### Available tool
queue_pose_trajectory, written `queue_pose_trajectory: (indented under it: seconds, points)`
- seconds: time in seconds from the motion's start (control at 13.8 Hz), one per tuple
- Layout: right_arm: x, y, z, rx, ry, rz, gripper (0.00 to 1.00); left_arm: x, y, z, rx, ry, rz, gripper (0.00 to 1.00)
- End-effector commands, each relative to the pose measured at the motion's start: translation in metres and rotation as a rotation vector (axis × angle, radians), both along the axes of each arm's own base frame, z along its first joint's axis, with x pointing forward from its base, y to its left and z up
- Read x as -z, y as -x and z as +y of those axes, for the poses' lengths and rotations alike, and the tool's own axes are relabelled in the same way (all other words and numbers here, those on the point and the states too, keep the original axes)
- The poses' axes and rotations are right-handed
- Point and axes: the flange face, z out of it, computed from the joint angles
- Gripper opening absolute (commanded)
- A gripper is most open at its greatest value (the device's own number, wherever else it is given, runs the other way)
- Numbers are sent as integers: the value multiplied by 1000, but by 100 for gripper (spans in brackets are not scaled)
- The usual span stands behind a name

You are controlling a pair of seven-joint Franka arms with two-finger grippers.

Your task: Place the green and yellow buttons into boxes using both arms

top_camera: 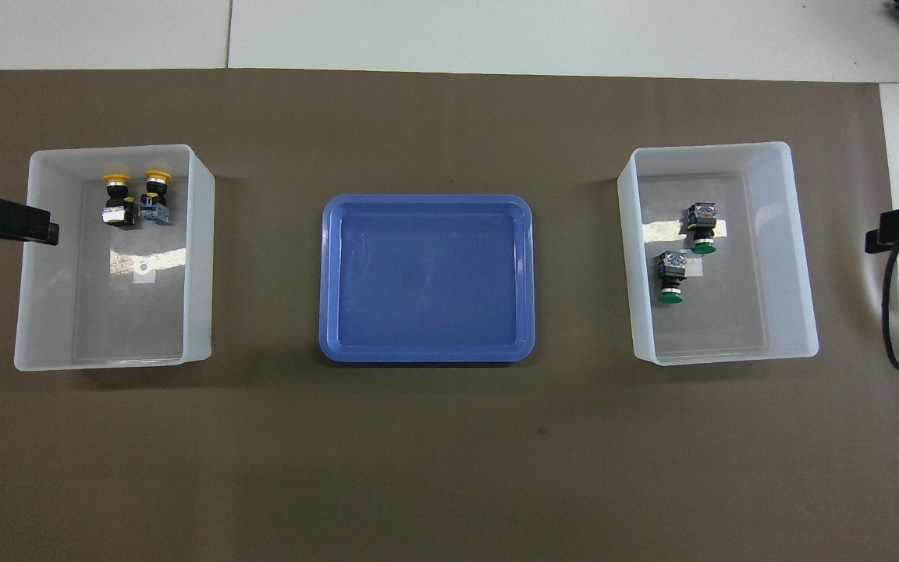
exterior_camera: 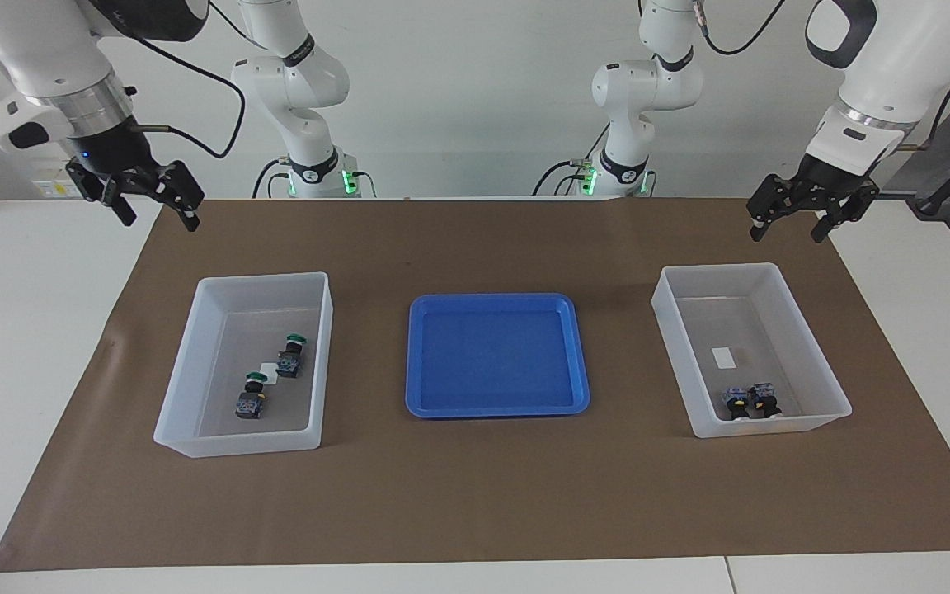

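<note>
On my screens, largest first. One white surface (exterior_camera: 21, 346), covered by one brown paper mat (exterior_camera: 491, 495). Two white arms: the left arm (exterior_camera: 879, 74) and the right arm (exterior_camera: 46, 58), both raised.

One shallow blue tray (exterior_camera: 417, 363) at the mat's middle, between the bins. Two translucent white bins, deep-walled, each with a small white label on its floor: one bin (exterior_camera: 182, 388) toward the right arm's end, the other bin (exterior_camera: 813, 355) toward the left arm's end.

Right gripper (exterior_camera: 153, 206), jaws released, holding nothing, up over the mat's edge at its own end. Left gripper (exterior_camera: 788, 223), jaws released, holding nothing, over the outer side of its bin.

Four push-buttons, black blocky bodies. Two green buttons (exterior_camera: 289, 355) lie near each other in the right arm's bin. Two yellow buttons (top_camera: 133, 199) lie side by side in the left arm's bin, in the half farther from the robots.
</note>
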Motion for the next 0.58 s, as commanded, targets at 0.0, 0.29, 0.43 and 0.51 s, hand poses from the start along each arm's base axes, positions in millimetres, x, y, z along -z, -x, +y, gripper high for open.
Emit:
queue_pose_trajectory:
  seconds: [0.0, 0.29, 0.43, 0.51]
  points:
    - [-7, 7, 6, 32, 10, 9, 100, 6, 25, 0, -23, -2, 66, 100]
    - [-13, 6, 10, 18, 10, 0, 100, 5, 24, 0, -22, -2, 56, 100]
    - [-12, 6, 13, -1, 32, -5, 100, 5, 24, 1, -22, -2, 54, 100]
    - [-12, 6, 15, -11, 48, -5, 100, 5, 24, -2, -21, -2, 54, 100]
